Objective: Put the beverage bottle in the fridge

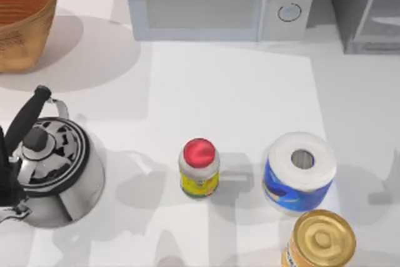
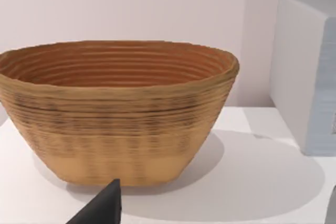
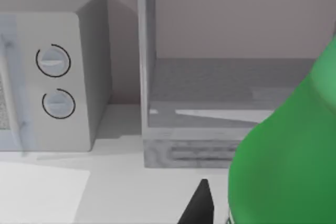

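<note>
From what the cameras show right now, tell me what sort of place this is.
Likely a kitchen counter, in a rendered simulation: a white microwave stands at the back beside a glass-door fridge, and a steel kettle sits on the white table.

I am working at a rendered kitchen counter: a white tabletop (image 1: pixel 231 85) carries a white microwave with two round knobs (image 1: pixel 219 1), a dark grey glass-door fridge (image 1: pixel 369 7), a shiny steel kettle with a black handle (image 1: pixel 53 167) and a woven wicker basket (image 1: pixel 22 17).
</note>
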